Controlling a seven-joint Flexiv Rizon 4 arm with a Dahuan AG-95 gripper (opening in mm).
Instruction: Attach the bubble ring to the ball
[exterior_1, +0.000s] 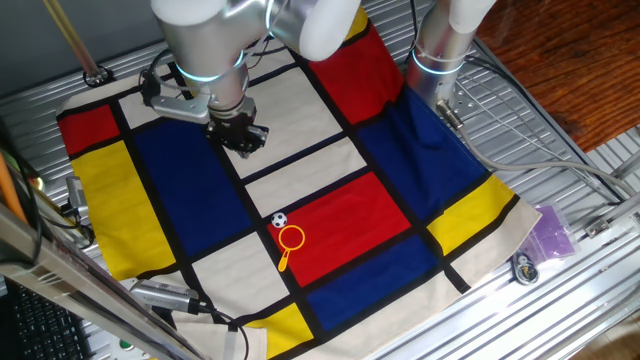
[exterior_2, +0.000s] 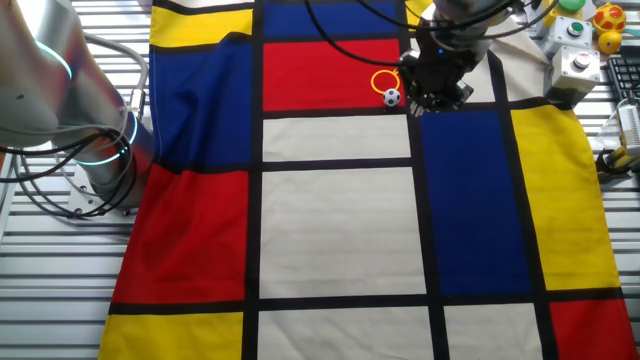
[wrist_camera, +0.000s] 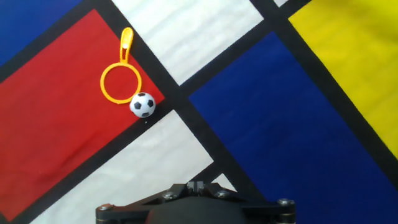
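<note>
Hovering well apart: end effector (exterior_1: 243, 138), empty, finger state cannot be told. Bubble ring (wrist_camera: 121, 82) should be gripped by its handle, hoop then dropped over adjacent ball (wrist_camera: 143, 104)

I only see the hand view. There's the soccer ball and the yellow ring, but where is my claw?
Observer: Your claw hangs over a white patch of the cloth. It is apart from the ball and the bubble ring, and touches neither.
Operator: Is anything else standing near the cloth?
Observer: Yes, the base of a second silver arm stands at the cloth's edge.
Operator: Is there stuff off the cloth too?
Observer: A purple thing lies on the metal table beside the cloth's corner.
</note>
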